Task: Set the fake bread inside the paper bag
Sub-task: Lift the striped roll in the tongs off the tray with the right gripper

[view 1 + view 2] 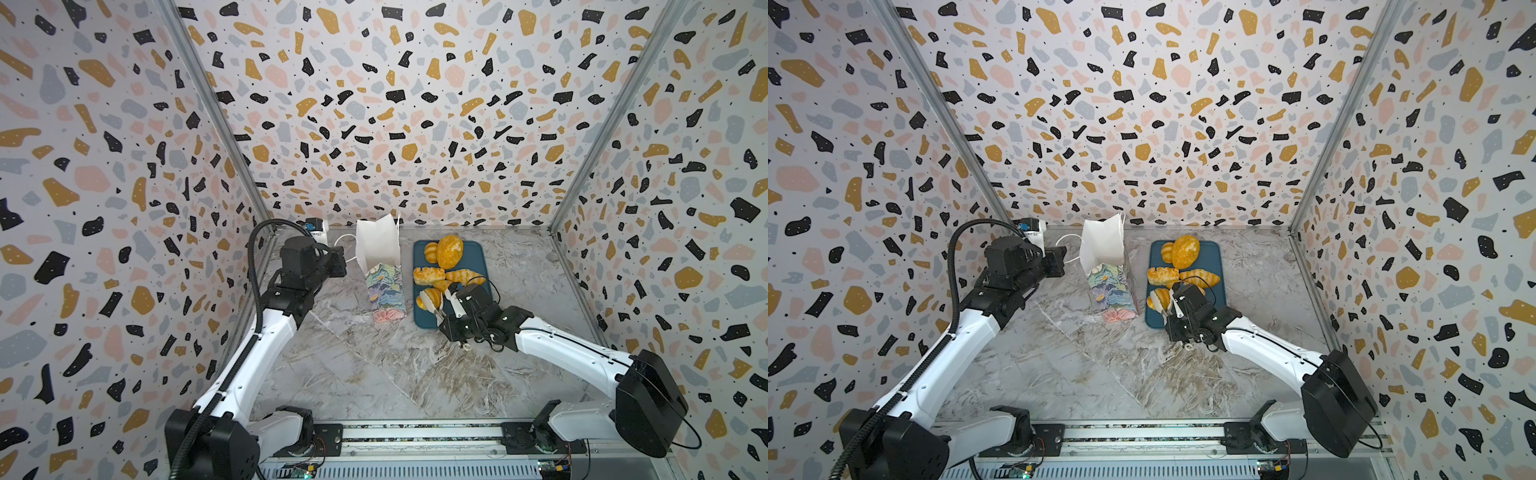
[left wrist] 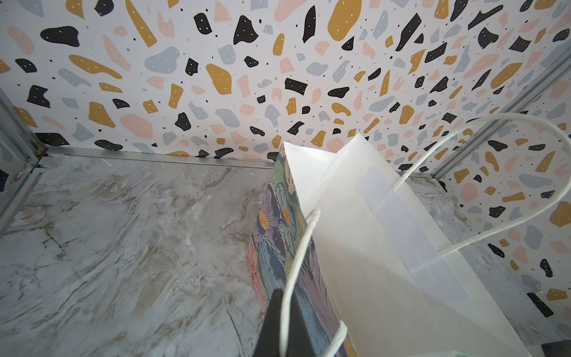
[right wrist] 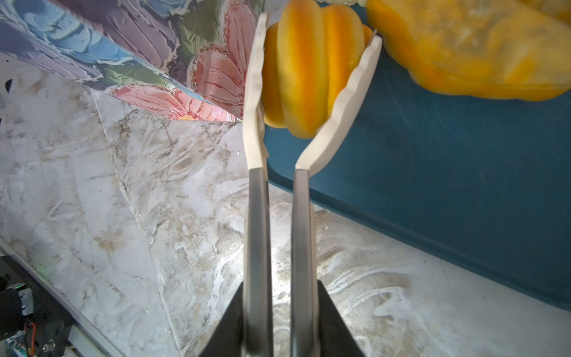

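At blue tray (image 1: 476,255) of breads (image 1: 450,251), ridged roll (image 3: 306,71) clamped in right jaws; left jaws together by paper bag (image 1: 384,286).

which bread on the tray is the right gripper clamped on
The ridged roll at the blue tray's near-left corner, pinched between the right gripper's white fingers; the other breads lie ungripped.

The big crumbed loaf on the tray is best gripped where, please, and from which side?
From above, probably, jaws across the narrow middle of the crumbed loaf. It is a rounded oval whose ends taper away. A small roll sits close on its left in both top views, leaving that jaw little room.
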You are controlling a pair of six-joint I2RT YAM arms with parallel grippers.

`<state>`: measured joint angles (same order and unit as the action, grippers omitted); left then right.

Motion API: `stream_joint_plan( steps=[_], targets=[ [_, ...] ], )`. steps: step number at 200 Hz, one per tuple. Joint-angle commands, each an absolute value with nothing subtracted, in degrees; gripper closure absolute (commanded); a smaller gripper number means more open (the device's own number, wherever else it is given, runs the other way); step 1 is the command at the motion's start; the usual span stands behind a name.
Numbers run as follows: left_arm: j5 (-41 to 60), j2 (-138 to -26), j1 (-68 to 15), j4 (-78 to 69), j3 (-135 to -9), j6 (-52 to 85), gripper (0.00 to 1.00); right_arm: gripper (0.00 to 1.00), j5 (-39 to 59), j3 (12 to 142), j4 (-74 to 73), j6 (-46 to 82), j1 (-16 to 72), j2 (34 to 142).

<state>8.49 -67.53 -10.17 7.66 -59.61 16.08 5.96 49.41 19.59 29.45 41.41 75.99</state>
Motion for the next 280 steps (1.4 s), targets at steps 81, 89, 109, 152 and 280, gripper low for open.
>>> stream_joint_plan(
  steps=[81, 89, 109, 152, 280],
  targets=[
    [9.0, -66.6, -10.2, 4.5, -59.0, 16.0, 1.00, 0.68, 7.6, 49.4, 17.1, 31.6, 40.1, 67.9],
    [9.3, -66.7, -10.2, 4.3, -58.9, 15.9, 1.00, 0.68, 7.5, 49.6, 17.1, 31.6, 39.8, 67.7],
    [8.9, -67.0, -10.2, 3.9, -58.5, 15.9, 1.00, 0.68, 8.4, 50.1, 17.1, 31.5, 38.6, 66.9],
    [7.7, -66.2, -10.2, 3.7, -58.5, 15.5, 1.00, 0.68, 13.2, 49.5, 16.3, 28.8, 33.2, 66.3],
    [8.1, -65.3, -10.3, 1.3, -56.7, 15.6, 1.00, 0.70, 15.3, 54.3, 13.0, 28.0, 29.9, 66.3]
  ],
)
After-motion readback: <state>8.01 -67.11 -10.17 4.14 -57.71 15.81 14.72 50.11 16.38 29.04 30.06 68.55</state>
